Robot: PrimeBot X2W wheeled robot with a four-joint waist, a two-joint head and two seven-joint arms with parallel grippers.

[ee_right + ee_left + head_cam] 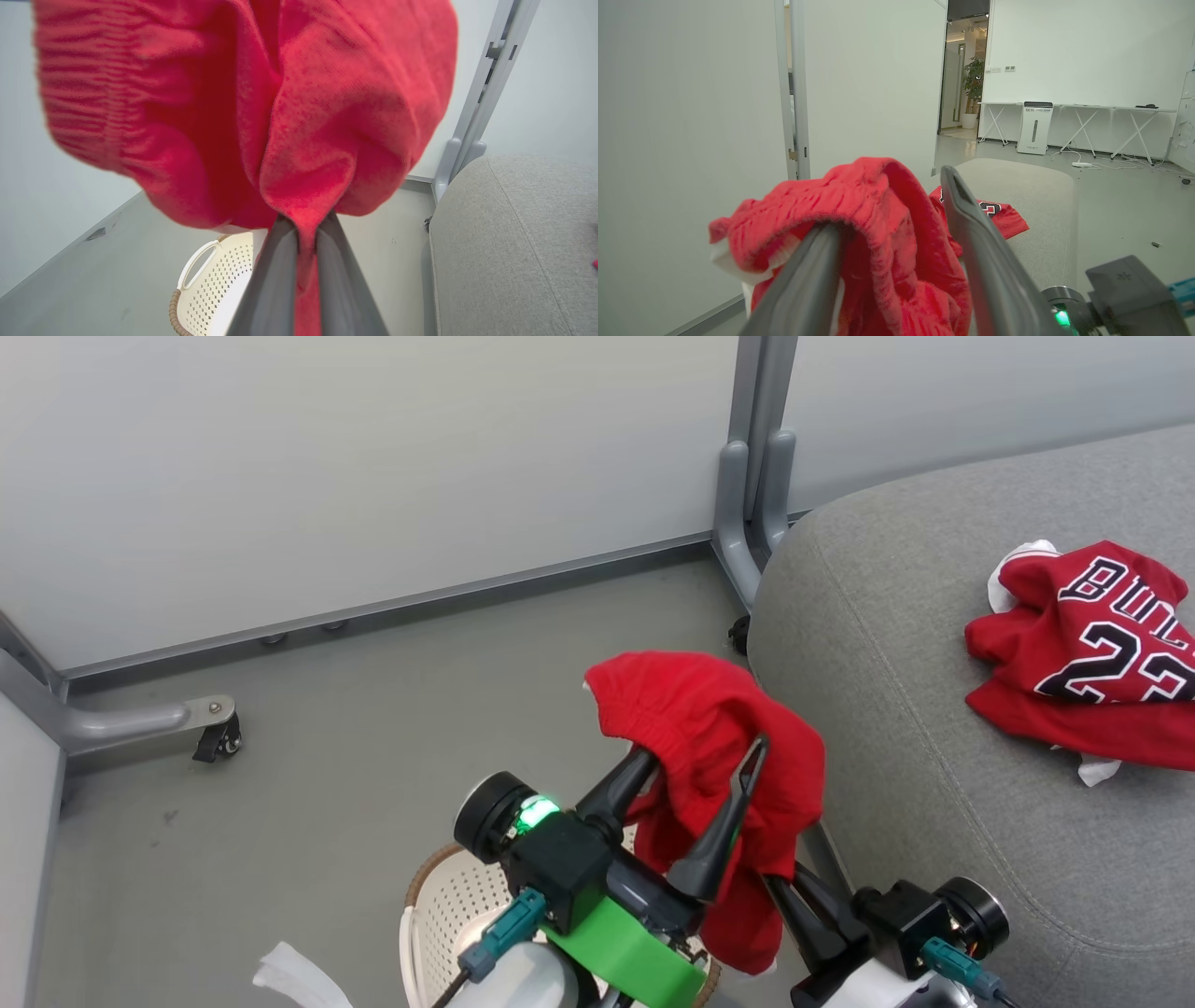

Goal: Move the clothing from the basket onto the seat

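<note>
Right hand [306, 223] is pinched on the red piece [700, 728], which hangs above the basket [446, 907]. Left hand [707, 754] is spread wide with cloth just draped over one finger, so probably a handoff. Jersey [1092, 653] is already on the seat [896, 728].

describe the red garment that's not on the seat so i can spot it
Start at the big grey seat on the head view's right. Just off its left edge, above the white basket, a red garment hangs pinched in the right gripper and draped over the open left gripper. Unlike the jersey on the seat, it has no lettering.
</note>
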